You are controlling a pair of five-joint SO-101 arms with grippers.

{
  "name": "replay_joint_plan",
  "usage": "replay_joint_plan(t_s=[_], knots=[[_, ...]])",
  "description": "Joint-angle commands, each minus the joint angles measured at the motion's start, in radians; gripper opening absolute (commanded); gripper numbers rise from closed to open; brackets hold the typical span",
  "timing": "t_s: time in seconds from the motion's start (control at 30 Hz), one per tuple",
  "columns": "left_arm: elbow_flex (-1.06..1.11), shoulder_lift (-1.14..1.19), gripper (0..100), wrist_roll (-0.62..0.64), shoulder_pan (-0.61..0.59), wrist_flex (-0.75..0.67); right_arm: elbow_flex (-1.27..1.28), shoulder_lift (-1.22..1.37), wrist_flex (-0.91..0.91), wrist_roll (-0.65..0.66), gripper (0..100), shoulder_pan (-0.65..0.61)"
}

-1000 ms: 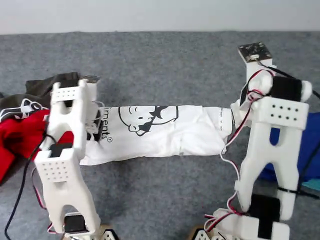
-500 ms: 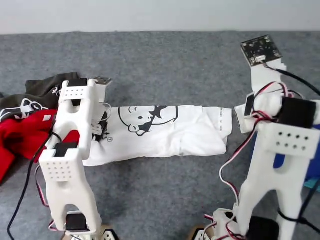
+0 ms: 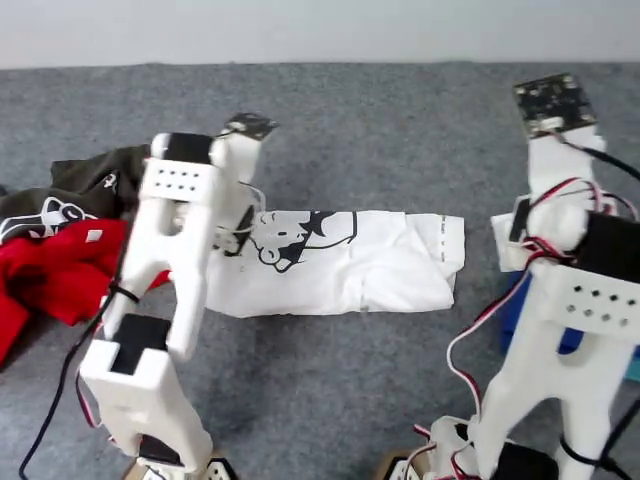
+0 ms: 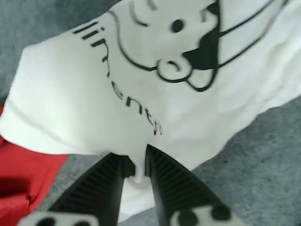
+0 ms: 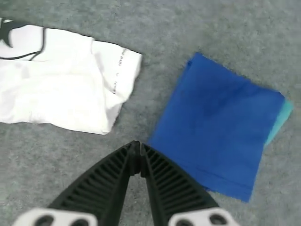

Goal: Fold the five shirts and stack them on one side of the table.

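White shirt [image 3: 340, 265]: lies across the middle of the grey table [image 3: 350, 130] as a long folded band, print facing up. Rises a little at the end toward the heap, pinched there at its edge.

Left gripper [image 4: 135, 162]: clamped on that edge of the white shirt, a fold of cloth caught between the ribbed fingers [image 4: 164, 174], just beside the printed lettering.

Right gripper [image 5: 136, 147]: closed with the tips touching, grasping nothing; hangs over bare table between the shirt's other end and the blue shirt [image 5: 218, 136].

Blue shirt: folded flat, near the white one but apart from it; rests on what seems to be a lighter blue cloth [image 5: 282, 117], one strip peeking out.

Red shirt [image 3: 60, 270] and dark shirt [image 3: 70, 195]: heaped unfolded at the opposite side, red near the white.
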Motion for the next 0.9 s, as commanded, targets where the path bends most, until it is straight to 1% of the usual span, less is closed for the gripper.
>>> replay_joint_plan(t_s=[0.0, 0.17, 0.33, 0.47, 0.53, 0.67, 0.87], knots=[[-0.018, -0.075, 1, -0.005, 0.091, 0.011, -0.038, -0.045, 0.039, 0.011, 0.9, 0.048], [-0.031, -0.077, 1, -0.003, 0.196, -0.028, -0.037, -0.045, 0.039, 0.011, 0.9, 0.065], [-0.142, -0.071, 1, 0.054, 0.281, -0.028, -0.037, -0.045, 0.039, 0.011, 0.9, 0.065], [-0.232, -0.068, 1, 0.066, 0.354, -0.034, -0.037, -0.045, 0.039, 0.011, 0.9, 0.065], [-0.262, -0.058, 1, 0.075, 0.385, -0.058, -0.037, -0.045, 0.039, 0.011, 0.9, 0.065], [-0.334, 0.021, 1, 0.075, 0.431, -0.081, -0.037, -0.045, 0.039, 0.009, 0.9, 0.065], [-0.519, 0.199, 1, 0.078, 0.483, -0.078, -0.037, -0.045, 0.039, 0.006, 0.9, 0.065]])
